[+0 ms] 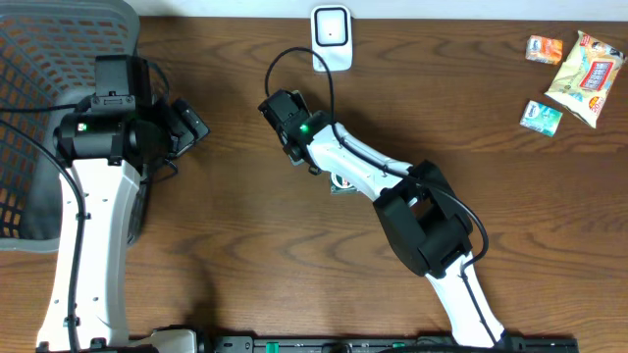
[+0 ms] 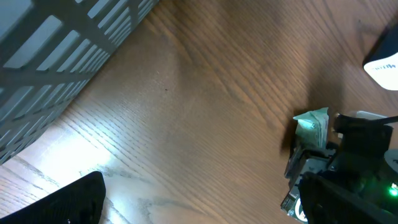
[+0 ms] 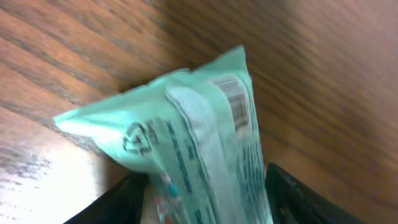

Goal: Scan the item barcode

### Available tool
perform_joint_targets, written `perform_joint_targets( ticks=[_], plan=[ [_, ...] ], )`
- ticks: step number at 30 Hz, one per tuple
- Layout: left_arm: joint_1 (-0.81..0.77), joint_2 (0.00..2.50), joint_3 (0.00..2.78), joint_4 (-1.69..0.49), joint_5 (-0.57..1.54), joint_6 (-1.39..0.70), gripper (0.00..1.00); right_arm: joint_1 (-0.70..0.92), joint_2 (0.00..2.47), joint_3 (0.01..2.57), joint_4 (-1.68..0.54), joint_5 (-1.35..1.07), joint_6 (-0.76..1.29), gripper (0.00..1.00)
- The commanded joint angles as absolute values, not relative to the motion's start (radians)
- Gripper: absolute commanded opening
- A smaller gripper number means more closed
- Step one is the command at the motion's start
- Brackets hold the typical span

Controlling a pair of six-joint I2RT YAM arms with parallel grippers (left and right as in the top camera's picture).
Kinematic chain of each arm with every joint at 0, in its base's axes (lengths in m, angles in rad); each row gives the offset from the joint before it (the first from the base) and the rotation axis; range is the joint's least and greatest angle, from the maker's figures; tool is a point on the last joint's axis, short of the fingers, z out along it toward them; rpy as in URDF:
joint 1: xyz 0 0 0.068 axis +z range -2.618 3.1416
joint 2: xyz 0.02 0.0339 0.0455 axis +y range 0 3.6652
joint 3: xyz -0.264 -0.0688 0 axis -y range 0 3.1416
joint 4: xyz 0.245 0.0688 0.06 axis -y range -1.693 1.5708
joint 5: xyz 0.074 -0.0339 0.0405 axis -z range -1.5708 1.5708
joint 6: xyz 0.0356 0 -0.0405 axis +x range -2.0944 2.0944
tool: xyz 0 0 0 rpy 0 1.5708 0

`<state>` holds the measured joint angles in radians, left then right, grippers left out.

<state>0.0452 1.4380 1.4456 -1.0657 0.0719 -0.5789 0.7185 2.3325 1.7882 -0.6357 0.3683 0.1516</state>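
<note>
A mint-green snack packet [image 3: 199, 137] stands between the two black fingers of my right gripper [image 3: 208, 193], which is closing on it. Its barcode [image 3: 235, 102] shows on the upper right of the wrapper. From the left wrist view the same packet [image 2: 313, 127] sticks out of the right gripper just above the wood. In the overhead view the right gripper [image 1: 285, 116] is below and left of the white scanner [image 1: 332, 37]. My left gripper [image 1: 191, 126] stands open and empty beside the basket, with both fingers visible in its wrist view.
A grey mesh basket [image 1: 29, 118] fills the far left. Three snack packets [image 1: 589, 74] lie at the back right corner. A small green item [image 1: 340, 186] lies partly under the right arm. The right arm's cable loops up toward the scanner.
</note>
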Motion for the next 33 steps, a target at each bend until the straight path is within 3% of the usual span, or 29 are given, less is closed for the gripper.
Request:
perform_joint_targets(
  ticks=[1, 5, 10, 12, 22, 24, 33],
  plan=[
    [0.050, 1.439, 1.444, -1.066, 0.059, -0.580, 0.98, 0.723, 2.342, 1.757, -0.633, 0.345, 0.049, 0.52],
    [0.050, 1.439, 1.444, -1.066, 0.059, -0.580, 0.98, 0.720, 2.341, 1.758, -0.648, 0.348, 0.059, 0.27],
    [0.050, 1.439, 1.444, -1.066, 0.059, -0.580, 0.98, 0.697, 2.325, 1.776, -0.697, 0.322, 0.148, 0.14],
    [0.050, 1.439, 1.444, -1.065, 0.059, -0.580, 0.98, 0.651, 2.291, 1.787, -0.733, 0.208, 0.169, 0.10],
    [0.050, 1.438, 1.444, -1.066, 0.059, -0.580, 0.98, 0.279, 2.218, 1.784, -0.777, -0.757, 0.167, 0.12],
    [0.050, 1.439, 1.444, -1.065, 0.059, -0.580, 0.98, 0.200, 2.230, 1.782, -0.817, -0.832, 0.154, 0.08],
    [0.050, 1.439, 1.444, -1.066, 0.059, -0.580, 0.98, 0.029, 2.306, 1.679, -0.876, -0.979, 0.077, 0.15]
  ],
)
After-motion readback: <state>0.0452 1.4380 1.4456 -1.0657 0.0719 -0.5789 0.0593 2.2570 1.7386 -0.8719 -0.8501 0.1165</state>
